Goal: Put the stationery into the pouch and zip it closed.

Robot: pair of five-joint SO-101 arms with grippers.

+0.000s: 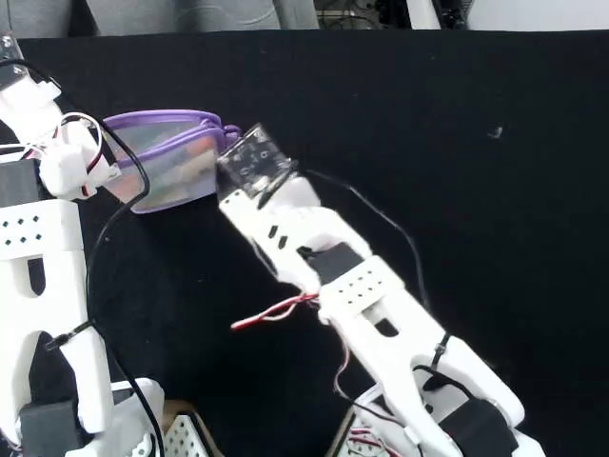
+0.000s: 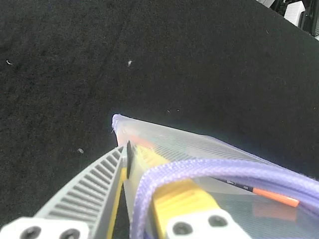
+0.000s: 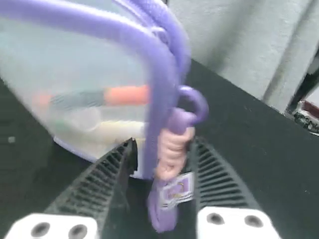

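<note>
Far left above table (image 1: pixel 428 143): pouch (image 1: pixel 166 157), pens (image 3: pixel 124 94) inside. Clamped tight on its left wall: left gripper (image 2: pixel 142 169). Astride zip pull (image 3: pixel 172 129) at right end, part open, gripping nothing: right gripper (image 3: pixel 163 147). On pull: small label (image 3: pixel 177 189), print unreadable.

Robotics lab: black-covered table (image 1: pixel 495 190), wired arms (image 1: pixel 381 295)
</note>
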